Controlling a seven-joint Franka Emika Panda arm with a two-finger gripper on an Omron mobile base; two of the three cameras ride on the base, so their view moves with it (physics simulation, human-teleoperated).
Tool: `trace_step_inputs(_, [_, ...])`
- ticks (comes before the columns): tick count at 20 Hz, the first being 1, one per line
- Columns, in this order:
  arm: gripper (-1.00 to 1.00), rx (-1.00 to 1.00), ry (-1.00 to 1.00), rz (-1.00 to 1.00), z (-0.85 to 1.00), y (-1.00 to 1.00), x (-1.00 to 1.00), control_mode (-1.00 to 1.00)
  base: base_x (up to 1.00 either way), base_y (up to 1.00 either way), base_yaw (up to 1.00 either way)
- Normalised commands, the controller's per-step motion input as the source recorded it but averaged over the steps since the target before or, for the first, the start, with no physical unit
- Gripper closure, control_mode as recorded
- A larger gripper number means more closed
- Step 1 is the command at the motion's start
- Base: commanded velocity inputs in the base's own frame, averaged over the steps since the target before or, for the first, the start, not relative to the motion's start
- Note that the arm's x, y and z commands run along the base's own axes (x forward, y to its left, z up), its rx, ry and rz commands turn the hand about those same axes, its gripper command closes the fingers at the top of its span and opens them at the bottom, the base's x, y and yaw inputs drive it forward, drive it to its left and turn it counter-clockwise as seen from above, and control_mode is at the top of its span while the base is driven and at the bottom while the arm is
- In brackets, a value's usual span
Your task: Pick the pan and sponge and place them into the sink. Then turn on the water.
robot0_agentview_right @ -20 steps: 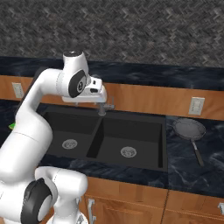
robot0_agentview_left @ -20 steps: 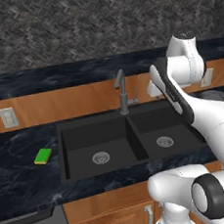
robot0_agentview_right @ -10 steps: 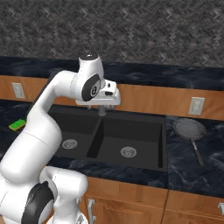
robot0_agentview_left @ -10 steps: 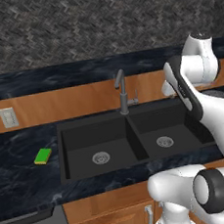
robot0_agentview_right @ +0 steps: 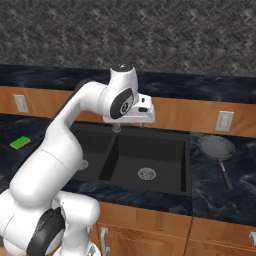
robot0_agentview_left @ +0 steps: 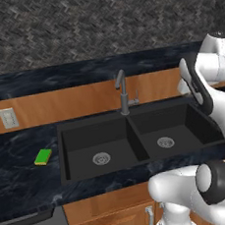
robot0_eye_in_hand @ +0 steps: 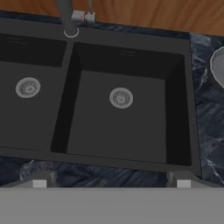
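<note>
The gripper (robot0_eye_in_hand: 111,183) is held spread apart and empty at the frame's bottom, above the sink (robot0_eye_in_hand: 131,43), with the pan (robot0_agentview_right: 216,148) seen at right.

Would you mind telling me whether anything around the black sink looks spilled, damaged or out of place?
Nothing stands out. The black double-basin sink is dry, the round dark grey frying pan sits flat on the counter, and the small green sponge lies flat on the counter on the sink's other side.

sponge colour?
Bright green with a yellow side layer; the sponge shows best in the left base view, on the dark counter left of the sink.
</note>
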Motion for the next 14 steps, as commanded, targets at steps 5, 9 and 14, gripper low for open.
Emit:
trace_step_inputs(5, [-1.0,0.0,0.0,0.0,0.0,-0.53,0.0,-1.0,0.0,0.0,0.0])
trace_step_inputs(9, [-1.0,0.0,0.0,0.0,-0.03,-0.52,0.0,-1.0,0.0,0.0,0.0])
trace_step_inputs(14, [-1.0,-0.03,0.0,0.0,-0.09,-0.49,0.0,-1.0,0.0,0.0,0.0])
